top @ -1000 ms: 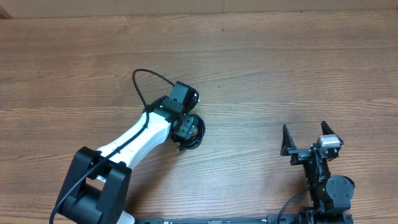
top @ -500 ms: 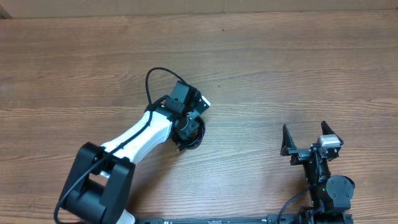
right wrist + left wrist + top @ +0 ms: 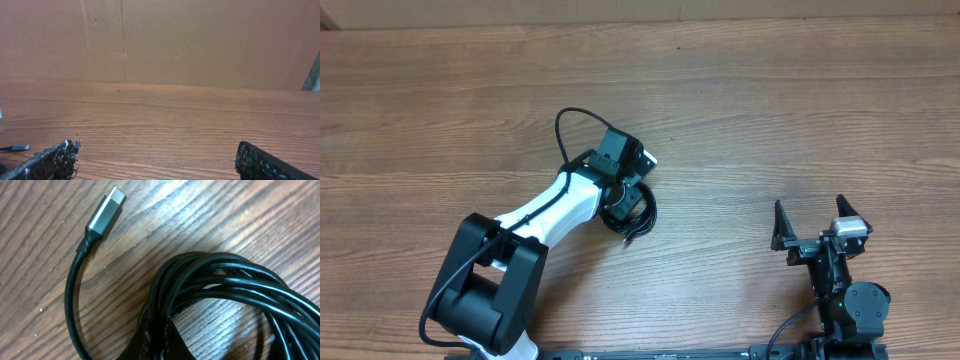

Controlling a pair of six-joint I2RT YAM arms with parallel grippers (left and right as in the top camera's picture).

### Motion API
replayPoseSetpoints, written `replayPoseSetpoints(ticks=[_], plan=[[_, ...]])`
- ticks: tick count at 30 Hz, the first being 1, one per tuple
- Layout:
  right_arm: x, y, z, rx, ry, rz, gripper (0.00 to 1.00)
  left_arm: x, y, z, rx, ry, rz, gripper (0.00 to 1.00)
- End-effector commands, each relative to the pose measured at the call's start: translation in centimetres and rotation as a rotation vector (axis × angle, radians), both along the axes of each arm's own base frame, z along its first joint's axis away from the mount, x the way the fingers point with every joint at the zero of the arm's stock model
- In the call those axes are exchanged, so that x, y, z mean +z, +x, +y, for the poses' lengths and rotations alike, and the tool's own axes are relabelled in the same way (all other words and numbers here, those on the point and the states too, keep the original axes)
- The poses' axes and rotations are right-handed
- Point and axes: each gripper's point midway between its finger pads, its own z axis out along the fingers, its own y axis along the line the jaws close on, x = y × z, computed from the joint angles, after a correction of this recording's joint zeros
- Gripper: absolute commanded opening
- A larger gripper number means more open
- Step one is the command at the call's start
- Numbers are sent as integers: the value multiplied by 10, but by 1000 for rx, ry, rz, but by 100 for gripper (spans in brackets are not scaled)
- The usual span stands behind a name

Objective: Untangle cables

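The cables (image 3: 634, 212) lie as a small black coiled bundle on the wooden table (image 3: 770, 110), left of centre. My left gripper (image 3: 621, 203) points down onto the bundle. In the left wrist view the black loops (image 3: 225, 290) fill the right side, and one strand curves up to a grey metal plug (image 3: 105, 212). My left gripper (image 3: 157, 346) is shut on strands at the coil's near edge, its dark fingers pressed together at the bottom of the frame. My right gripper (image 3: 810, 226) stands open near the front right, with nothing between its fingers (image 3: 52, 162).
A loop of the arm's own thicker black cable (image 3: 575, 125) arches above the left wrist. A brown cardboard wall (image 3: 160, 40) closes off the far side of the table. A small plug tip (image 3: 15, 148) shows at the left edge of the right wrist view.
My left gripper has closed from open onto the cable bundle, and the left arm has swung slightly right. The bundle has shifted a little. The right arm has not moved.
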Motion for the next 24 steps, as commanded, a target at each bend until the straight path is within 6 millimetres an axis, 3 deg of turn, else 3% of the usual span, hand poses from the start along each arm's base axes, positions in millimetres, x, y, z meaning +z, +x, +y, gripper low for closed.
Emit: replayPoseSetpoints(ticks=[1, 6, 9, 11, 13, 15, 18, 20, 24], plan=[[-2, 0, -1, -6, 3, -3, 100, 18, 17, -10, 162, -80, -4, 4], [-2, 0, -1, -6, 3, -3, 100, 67, 33, -15, 484, -211, 1, 4], [-2, 0, -1, -6, 3, -3, 100, 79, 33, -16, 633, -259, 42, 5], [-2, 0, -1, -6, 3, -3, 100, 77, 29, -13, 727, -273, 77, 30], [-2, 0, -1, -6, 3, -3, 100, 75, 24, -11, 745, -261, 93, 44], [-2, 0, -1, -6, 3, -3, 100, 75, 25, -11, 739, -260, 91, 46], [-2, 0, -1, -6, 3, -3, 100, 75, 24, -11, 718, -252, 89, 60], [-2, 0, -1, -6, 3, -3, 100, 75, 24, -11, 695, -244, 84, 82], [-2, 0, -1, -6, 3, -3, 100, 74, 25, -11, 668, -237, 77, 84]])
